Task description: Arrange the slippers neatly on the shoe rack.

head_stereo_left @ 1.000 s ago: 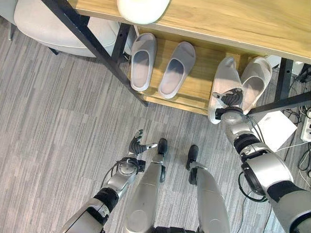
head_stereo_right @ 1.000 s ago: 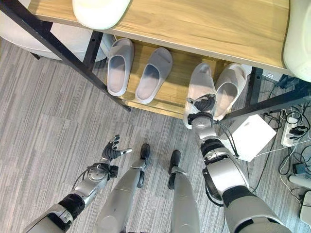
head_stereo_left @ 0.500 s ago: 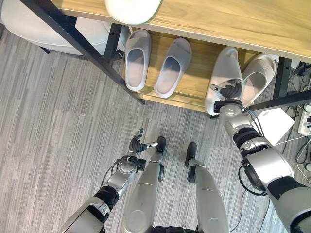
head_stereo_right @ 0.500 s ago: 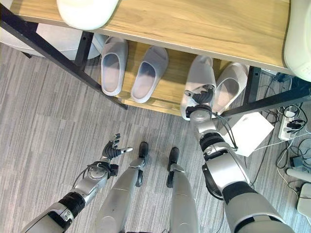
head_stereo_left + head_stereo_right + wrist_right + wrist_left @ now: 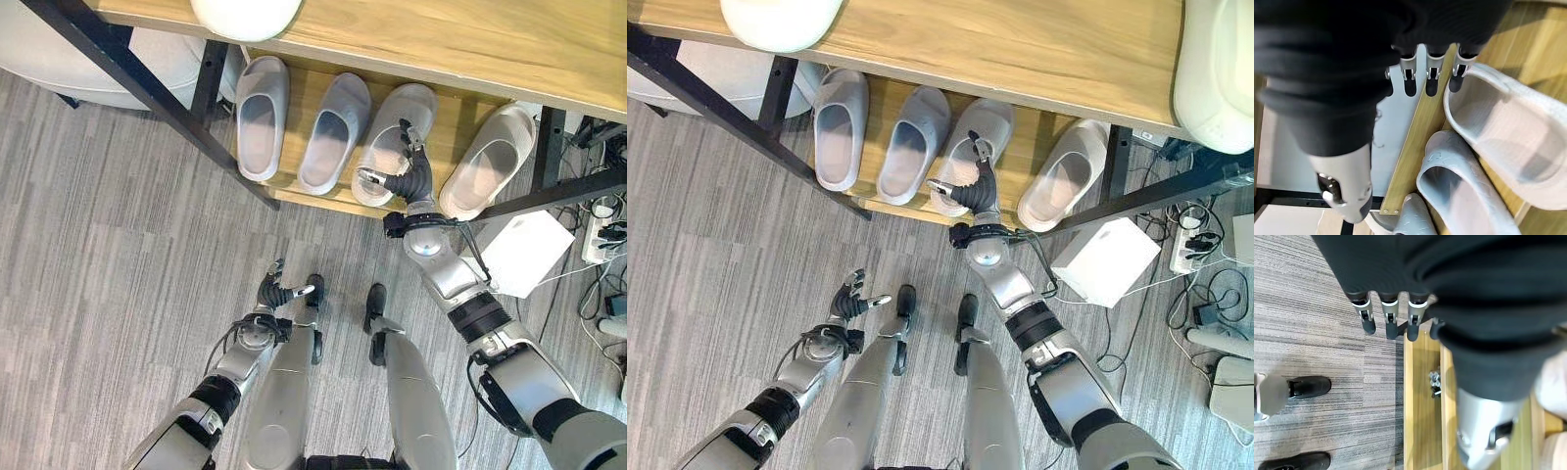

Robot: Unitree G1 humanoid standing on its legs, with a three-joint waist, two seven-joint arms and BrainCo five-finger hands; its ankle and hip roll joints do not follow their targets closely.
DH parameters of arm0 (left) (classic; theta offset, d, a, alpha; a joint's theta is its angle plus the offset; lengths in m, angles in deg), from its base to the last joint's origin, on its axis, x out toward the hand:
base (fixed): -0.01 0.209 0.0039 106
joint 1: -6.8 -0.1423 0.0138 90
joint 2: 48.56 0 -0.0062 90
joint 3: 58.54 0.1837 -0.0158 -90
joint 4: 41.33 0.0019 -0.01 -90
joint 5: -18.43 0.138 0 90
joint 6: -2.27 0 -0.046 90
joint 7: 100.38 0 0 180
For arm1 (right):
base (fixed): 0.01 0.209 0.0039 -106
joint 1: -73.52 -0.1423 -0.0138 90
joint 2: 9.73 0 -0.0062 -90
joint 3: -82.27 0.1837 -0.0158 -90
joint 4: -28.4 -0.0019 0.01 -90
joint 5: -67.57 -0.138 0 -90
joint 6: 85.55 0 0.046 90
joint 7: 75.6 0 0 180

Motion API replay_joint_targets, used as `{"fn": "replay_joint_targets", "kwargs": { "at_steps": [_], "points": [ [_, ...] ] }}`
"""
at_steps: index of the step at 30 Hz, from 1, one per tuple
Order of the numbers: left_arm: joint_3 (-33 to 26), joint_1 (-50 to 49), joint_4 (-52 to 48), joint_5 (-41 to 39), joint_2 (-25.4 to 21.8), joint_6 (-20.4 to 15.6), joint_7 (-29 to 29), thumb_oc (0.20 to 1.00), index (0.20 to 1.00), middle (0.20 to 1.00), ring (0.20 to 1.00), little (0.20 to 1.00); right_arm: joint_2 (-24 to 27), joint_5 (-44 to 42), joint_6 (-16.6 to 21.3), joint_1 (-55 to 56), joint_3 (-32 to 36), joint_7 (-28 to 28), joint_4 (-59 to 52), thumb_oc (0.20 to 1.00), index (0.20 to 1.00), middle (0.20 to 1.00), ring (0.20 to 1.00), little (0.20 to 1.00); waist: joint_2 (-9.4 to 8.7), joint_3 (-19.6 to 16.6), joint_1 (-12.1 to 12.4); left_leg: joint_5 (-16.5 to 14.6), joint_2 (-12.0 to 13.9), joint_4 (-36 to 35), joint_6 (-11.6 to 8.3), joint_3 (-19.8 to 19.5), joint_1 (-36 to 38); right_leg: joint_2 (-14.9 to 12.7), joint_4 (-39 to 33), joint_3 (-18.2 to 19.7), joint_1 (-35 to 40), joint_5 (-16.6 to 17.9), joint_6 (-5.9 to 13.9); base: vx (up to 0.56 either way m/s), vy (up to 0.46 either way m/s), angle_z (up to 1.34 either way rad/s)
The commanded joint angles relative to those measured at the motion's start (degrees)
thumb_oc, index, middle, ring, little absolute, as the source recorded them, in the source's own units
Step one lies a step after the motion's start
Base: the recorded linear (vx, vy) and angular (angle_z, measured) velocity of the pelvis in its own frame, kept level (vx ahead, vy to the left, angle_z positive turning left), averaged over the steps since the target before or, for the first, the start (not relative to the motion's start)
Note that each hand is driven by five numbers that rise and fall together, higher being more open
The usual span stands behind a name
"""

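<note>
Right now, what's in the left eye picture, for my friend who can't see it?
Four pale slippers sit in a row on a low wooden shoe rack, and the right robot hand is open over the third slipper. The left robot hand hangs open above the grey floor.

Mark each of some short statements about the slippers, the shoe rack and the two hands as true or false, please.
1. Four slippers lie on the lower shelf of the shoe rack. True.
2. The right hand is over the third slipper counted from the robot's left. True.
3. The left hand holds a slipper. False: it is low over the floor, open, and holds nothing.
4. The slipper on the far right lies straight and close beside the third one. False: it is angled and stands apart from it.
5. The two slippers on the left lie side by side. True.
6. One slipper lies on the floor. False: all four are on the shelf.
</note>
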Motion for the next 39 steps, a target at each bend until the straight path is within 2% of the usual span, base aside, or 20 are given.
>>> {"fn": "replay_joint_targets", "kwargs": {
  "at_steps": [1, 8, 9, 11, 19, 30, 35, 39],
  "points": [
    [-1.1, -1.5, -0.8, 2.6, 0.8, -1.1, -0.8, 1.0, 1.0, 1.0, 1.0, 1.0, 1.9, 2.2, 2.1, -0.4, 0.8, 0.5, -3.5, 1.0, 1.0, 1.0, 1.0, 1.0, 0.1, -1.7, 1.0, -4.6, 0.2, 3.2, -0.02, -1.1, -0.8, -3.2, -1.1, 0.5, 5.0, -0.9, 3.95, 0.0, 0.0, 0.0],
    [-0.9, -1.8, -0.6, 3.1, 0.5, -1.4, 0.1, 1.0, 1.0, 1.0, 1.0, 1.0, 0.0, -4.9, 5.2, -0.1, -0.9, -3.7, -2.2, 1.0, 1.0, 1.0, 1.0, 1.0, 0.22, -1.7, 1.5, -4.4, 0.1, 3.0, -0.01, -1.1, -0.7, -3.4, -1.4, 0.5, 5.1, -0.6, 4.04, 0.0, 0.0, 0.0],
    [-0.2, -1.5, -0.8, 2.9, 0.1, -1.5, 0.6, 1.0, 1.0, 1.0, 1.0, 1.0, -1.2, -9.8, 6.0, -1.5, -2.8, -5.9, 0.9, 1.0, 1.0, 1.0, 1.0, 1.0, 0.32, -1.8, 1.9, -4.2, 0.1, 2.9, -0.09, -1.2, -0.8, -3.5, -1.6, 0.5, 5.2, -0.4, 4.05, 0.0, 0.0, 0.0],
    [0.2, -1.4, -0.5, 2.4, -0.2, -1.6, 1.1, 1.0, 1.0, 1.0, 1.0, 1.0, -2.1, -12.4, 6.1, -4.1, -3.9, -7.1, 3.9, 1.0, 1.0, 1.0, 1.0, 1.0, 0.45, -1.7, 2.5, -4.0, 0.1, 2.9, -0.14, -1.4, -0.8, -3.5, -1.5, 0.3, 5.1, -0.4, 4.02, 0.0, 0.0, 0.0],
    [1.2, -1.9, -0.3, 1.1, -0.8, -2.3, 1.6, 1.0, 1.0, 1.0, 1.0, 1.0, -2.9, -11.6, 4.4, -12.5, -2.0, -4.1, 13.9, 1.0, 1.0, 1.0, 1.0, 1.0, 1.19, -1.6, 4.2, -3.9, -0.2, 2.6, -0.2, -1.7, -0.8, -3.7, -1.7, -0.3, 5.4, -0.4, 4.19, 0.01, 0.002, 0.01],
    [2.4, -0.7, 0.1, 0.2, -0.5, -2.5, 1.1, 1.0, 1.0, 1.0, 1.0, 1.0, -3.0, -11.8, 3.0, -16.9, 0.1, -1.7, 23.1, 1.0, 1.0, 1.0, 1.0, 1.0, 1.93, -0.9, 5.4, -3.9, -0.7, 2.4, 0.0, -2.0, -1.6, -4.0, -1.9, -0.8, 5.2, -0.5, 4.62, 0.03, 0.015, 0.06],
    [2.7, -0.4, 0.0, -0.2, -0.2, -2.8, 0.1, 1.0, 1.0, 1.0, 1.0, 1.0, -5.2, -11.1, 2.8, -18.1, 0.0, -0.5, 26.3, 1.0, 1.0, 1.0, 1.0, 1.0, 2.35, -0.2, 5.8, -3.9, -0.9, 2.4, 0.5, -1.9, -2.5, -3.9, -1.8, -0.5, 4.1, -0.3, 4.76, 0.0, 0.006, 0.0],
    [3.4, 0.1, -0.3, -0.4, -0.2, -3.0, 0.0, 1.0, 1.0, 1.0, 1.0, 1.0, -6.1, -13.8, 3.0, -20.4, 0.2, -1.3, 30.0, 1.0, 1.0, 1.0, 1.0, 1.0, 2.83, 0.3, 6.3, -3.9, -1.0, 2.6, 0.62, -2.2, -3.2, -3.9, -1.5, -0.6, 3.4, -0.3, 4.73, 0.0, 0.0, 0.0]
  ]
}}
